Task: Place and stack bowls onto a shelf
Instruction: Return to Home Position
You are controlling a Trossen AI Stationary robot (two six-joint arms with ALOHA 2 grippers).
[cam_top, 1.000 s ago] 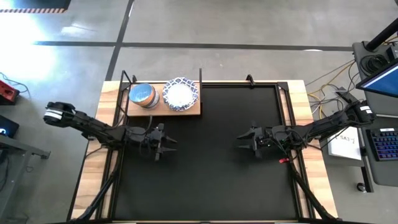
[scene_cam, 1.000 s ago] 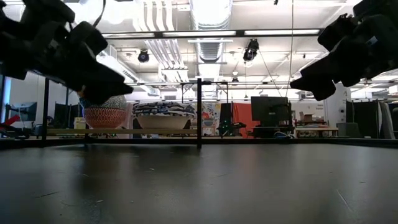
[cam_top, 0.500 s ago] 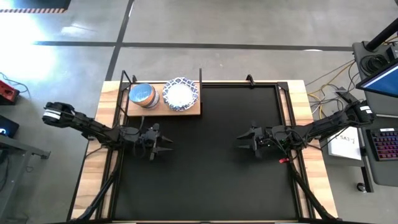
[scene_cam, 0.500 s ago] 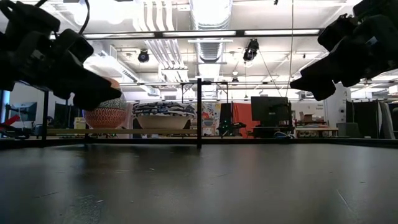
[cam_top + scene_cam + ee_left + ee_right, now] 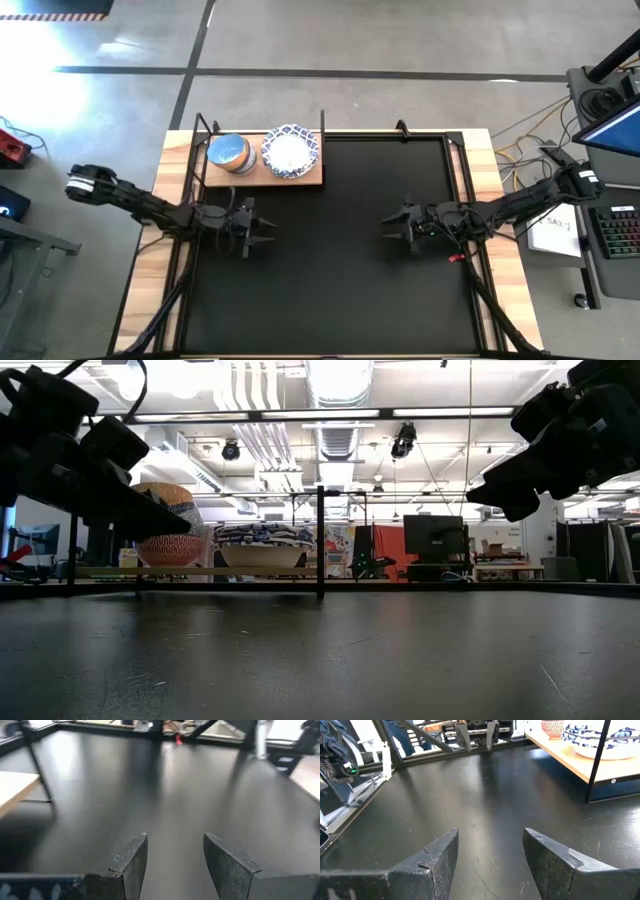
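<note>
Basically both arms hang idle over the black mat [image 5: 330, 290], clear of the shelf [image 5: 310, 179], which sits at the mat's far-left corner on the desk [image 5: 478, 150]. The left claw [image 5: 265, 229] hovers just in front of the shelf. The right claw [image 5: 388, 229] is opposite it, right of the mat's middle, tips facing each other w/ a wide gap between. Both are released & hold nothing: each wrist view shows its fingers spread w/ only bare mat between them. No bowl lies on the mat, so placing looks done for what's visible. My guess is the arms sit low & apart to stay clear of the stacks.

On the shelf the stack of small bowls [image 5: 228, 153] takes the left part, w/ the stack of white blue-rimmed bowls [image 5: 290, 151] just beside it. Whether they touch, can't tell. Nesting fits them all on one narrow board.

The high view gives layout only; each stack reads as one disc, so no count. The low view gives heights: a red-patterned bowl [image 5: 170, 549] at the bottom of the small stack, the part above it partly hidden by the left arm. The white stack is squat, w/ blue rims layered, next to a black post [image 5: 320, 540]. The right wrist view sees the shelf from across the mat, bowls incl. The left wrist view catches only a corner of the light-wood board & no bowls
</note>
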